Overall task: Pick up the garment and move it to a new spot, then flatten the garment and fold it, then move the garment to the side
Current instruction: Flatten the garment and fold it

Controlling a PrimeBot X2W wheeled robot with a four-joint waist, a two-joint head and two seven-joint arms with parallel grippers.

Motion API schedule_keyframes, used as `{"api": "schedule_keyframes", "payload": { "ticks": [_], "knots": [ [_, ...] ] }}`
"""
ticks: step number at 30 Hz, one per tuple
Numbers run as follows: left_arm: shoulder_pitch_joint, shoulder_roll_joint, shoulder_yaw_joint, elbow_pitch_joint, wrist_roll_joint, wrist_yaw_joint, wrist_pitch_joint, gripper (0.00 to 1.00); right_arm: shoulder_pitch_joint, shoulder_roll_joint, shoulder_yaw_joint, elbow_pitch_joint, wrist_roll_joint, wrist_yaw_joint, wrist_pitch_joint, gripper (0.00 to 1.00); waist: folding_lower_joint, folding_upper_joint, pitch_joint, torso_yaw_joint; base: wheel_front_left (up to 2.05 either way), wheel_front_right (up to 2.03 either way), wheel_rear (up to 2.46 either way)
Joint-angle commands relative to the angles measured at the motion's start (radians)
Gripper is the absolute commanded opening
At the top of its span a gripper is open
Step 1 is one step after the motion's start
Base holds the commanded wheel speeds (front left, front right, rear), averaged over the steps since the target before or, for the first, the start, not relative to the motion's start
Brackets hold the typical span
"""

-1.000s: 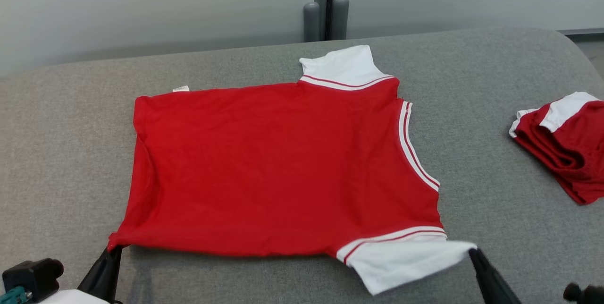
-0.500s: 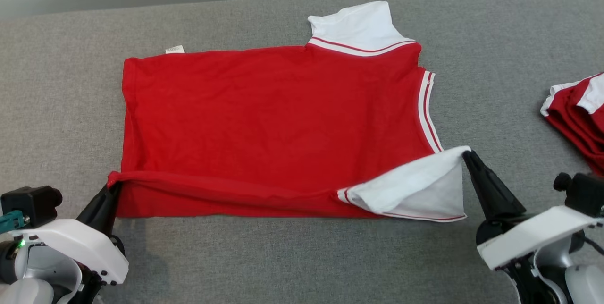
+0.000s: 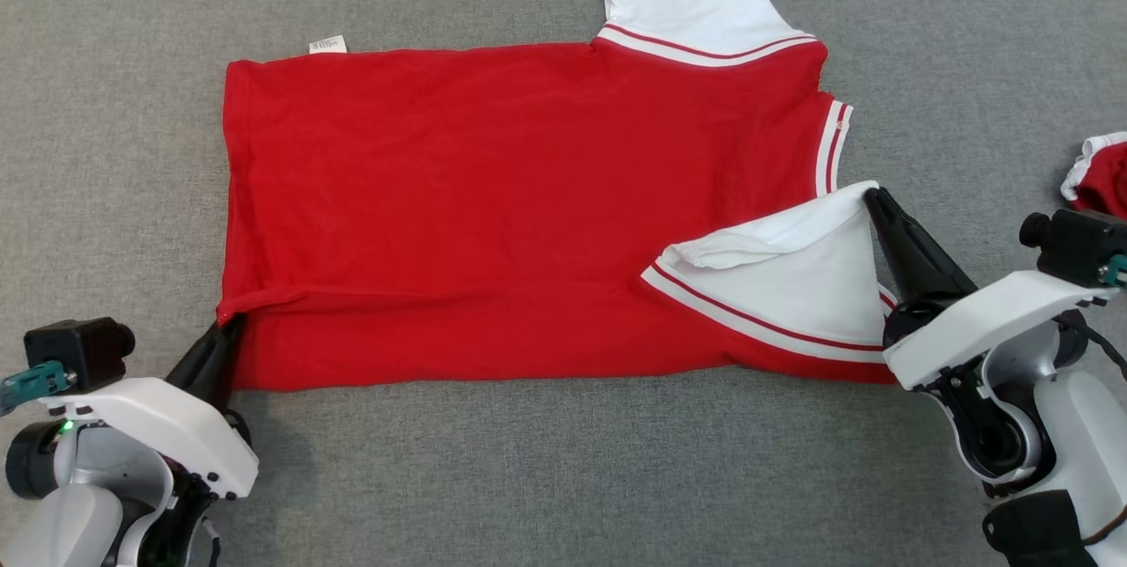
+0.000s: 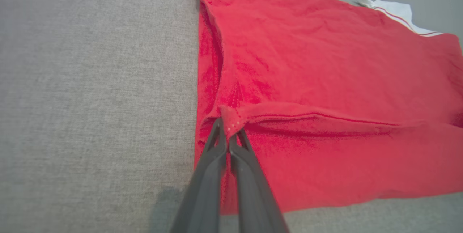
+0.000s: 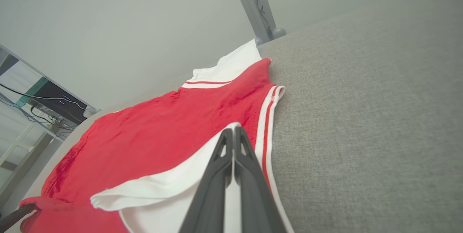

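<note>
**Fold step in hand: near edge lifted and carried over the shirt**

Judging by the layout, flattening is done and the first fold is under way. The shirt (image 3: 493,197) lies spread on the grey cushioned surface (image 3: 563,470), roughly centred, its long axis running left to right, with its far edge close to the surface's far edge.

Left tool (image 3: 231,325): fingers together, clamped on the near-left hem corner of the shirt. The wrist view shows red cloth pinched between the tips (image 4: 228,133). Right tool (image 3: 872,195): fingers together, clamped on the tip of the near white sleeve (image 3: 792,276), which is lifted and turned back over the red body.

Look of the shirt: red body, white sleeves with red-and-white striped trim, striped neck edge on the right side, small white tag (image 3: 327,44) poking out at the far-left edge. A raised crease runs between the two grip points; the cloth beyond it lies flat with light wrinkles.

Next move, my read: open both tools and release the cloth where it is. Risk: uneven release skews the fold, or the sleeve bunches under.

A second red-and-white piece (image 3: 1092,175) sits at the right edge, well apart.
</note>
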Motion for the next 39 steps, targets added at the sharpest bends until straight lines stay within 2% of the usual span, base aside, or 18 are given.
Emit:
{"api": "schedule_keyframes", "payload": {
  "ticks": [1,2,3,4,5,7,13,17,19,23,30,34,39],
  "knots": [
    [-0.022,-0.004,-0.003,0.006,0.000,-0.009,-0.002,0.00,-0.018,-0.007,0.008,0.016,0.009,0.001,-0.015,0.00,0.0000,0.0000,0.006,0.006,0.00,0.00,0.00],
    [-0.029,-0.010,-0.008,0.015,-0.002,-0.014,-0.001,0.00,-0.030,-0.012,0.016,0.037,0.009,0.001,-0.023,0.00,0.0000,0.0000,0.008,0.007,0.00,0.00,0.00],
    [-0.046,-0.025,-0.013,0.033,0.002,-0.026,-0.015,0.07,-0.048,-0.017,0.035,0.068,0.015,0.001,-0.043,0.00,0.0000,0.0000,0.010,0.010,0.00,0.00,0.00],
    [-0.050,-0.032,-0.018,0.042,0.005,-0.030,-0.021,0.44,-0.055,-0.020,0.043,0.082,0.013,0.001,-0.056,0.00,0.0000,0.0000,0.010,0.010,0.00,0.00,0.00],
    [-0.053,-0.036,-0.021,0.050,0.008,-0.036,-0.028,1.00,-0.059,-0.023,0.054,0.089,0.008,0.001,-0.073,0.18,0.0000,0.0000,0.008,0.010,0.00,0.00,0.00],
    [-0.053,-0.048,-0.016,0.068,0.007,-0.039,-0.051,1.00,-0.057,-0.022,0.071,0.102,0.015,0.001,-0.106,1.00,0.0000,0.0000,0.003,0.009,0.00,0.00,0.00],
    [-0.014,-0.097,0.022,0.085,0.013,-0.031,-0.190,1.00,-0.016,-0.043,0.076,0.112,-0.067,0.001,-0.236,1.00,0.0000,0.0000,-0.027,0.004,0.00,0.00,0.00],
    [0.003,-0.131,0.052,0.065,0.023,-0.016,-0.286,1.00,0.024,-0.050,0.025,0.097,-0.190,0.001,-0.311,1.00,0.0000,0.0000,-0.055,0.004,0.00,0.00,0.00],
    [0.009,-0.136,0.060,0.058,0.030,-0.014,-0.303,1.00,0.036,-0.043,0.007,0.087,-0.211,0.001,-0.321,1.00,0.0000,0.0000,-0.062,0.005,0.00,0.00,0.00],
    [0.025,-0.165,0.104,0.015,0.075,0.013,-0.338,1.00,0.092,-0.027,-0.078,0.019,-0.344,0.001,-0.341,1.00,0.0000,0.0000,-0.093,0.006,0.00,0.00,0.00],
    [0.060,-0.176,0.164,-0.076,0.245,0.032,-0.346,1.00,0.208,0.022,-0.168,-0.119,-0.479,0.001,-0.331,1.00,0.0000,0.0000,-0.132,0.003,0.00,0.00,0.00],
    [0.099,-0.176,0.168,-0.089,0.331,0.022,-0.346,1.00,0.270,0.052,-0.181,-0.173,-0.514,0.001,-0.311,1.00,0.0000,0.0000,-0.148,0.000,0.00,0.00,0.00],
    [0.130,-0.177,0.179,-0.060,0.358,-0.031,-0.347,1.00,0.311,0.081,-0.186,-0.202,-0.529,0.001,-0.293,1.00,0.0000,0.0000,-0.156,-0.005,0.00,0.00,0.00]
  ]
}}
